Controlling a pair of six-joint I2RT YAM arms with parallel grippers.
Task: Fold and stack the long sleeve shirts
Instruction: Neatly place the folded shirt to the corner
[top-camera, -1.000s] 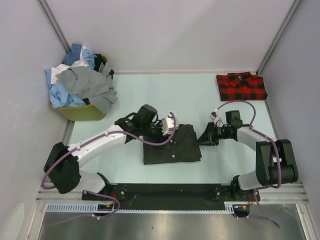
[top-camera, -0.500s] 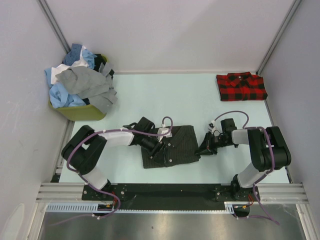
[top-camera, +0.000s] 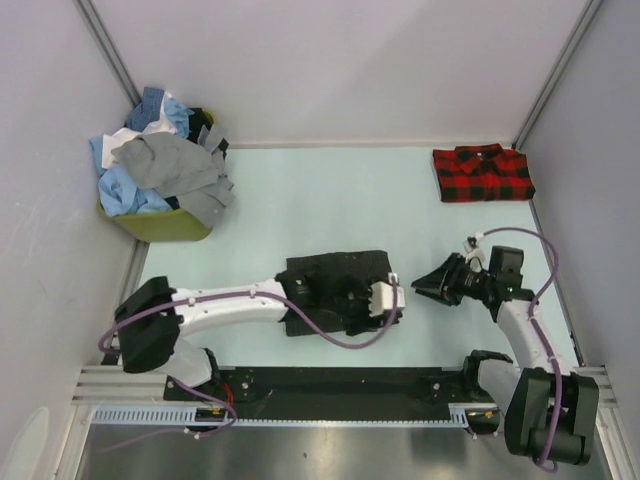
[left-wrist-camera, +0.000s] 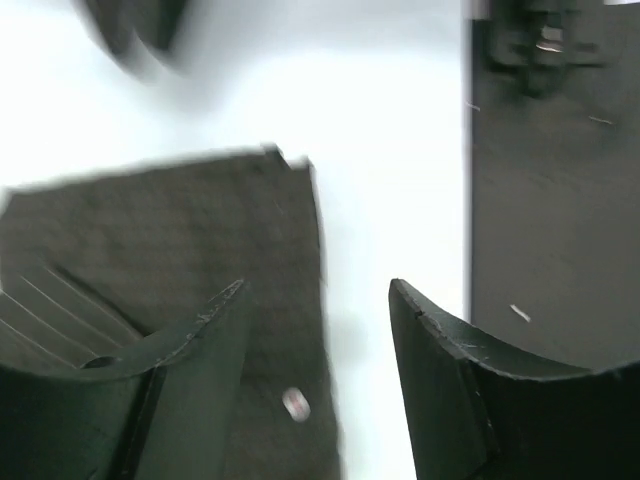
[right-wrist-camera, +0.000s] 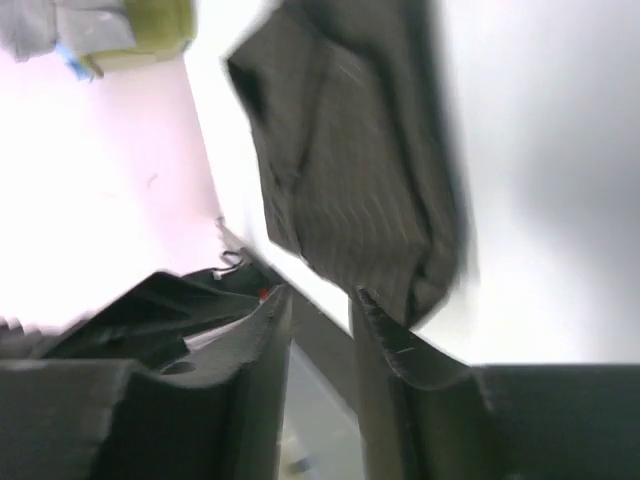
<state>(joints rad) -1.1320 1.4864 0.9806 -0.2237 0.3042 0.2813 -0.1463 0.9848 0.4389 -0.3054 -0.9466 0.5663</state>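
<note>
Left gripper (left-wrist-camera: 317, 290) first: jaws spread well apart and nothing between them, one finger over the edge of the charcoal pinstripe shirt (top-camera: 340, 263), the other over bare table (top-camera: 330, 190). Whether that finger actually touches the cloth, the blurred wrist view won't say. From overhead, the left arm is stretched out flat across the shirt, covering its middle, with the wrist out at the shirt's right edge. The shirt itself lies as a folded rectangle at the near middle of the table, a little way in from the black rail (top-camera: 340, 380) that carries the arm bases. Over to the right gripper (top-camera: 425, 287): it sits just off the shirt's right side, over open table, nose pointed at the cloth but clear of it. Its wrist view is smeared, yet it shows the fingers parted by a narrow gap and holding nothing, the shirt's bunched end lying beyond the tips. Further out, in the far right corner, the red-and-black plaid shirt (top-camera: 483, 173) lies folded flat, well apart from both arms. Far left corner: a yellow-green bin (top-camera: 160, 226) stands at the table's edge, with a heap of shirts (top-camera: 150, 160) in blue, white and grey spilling over its rim.
</note>
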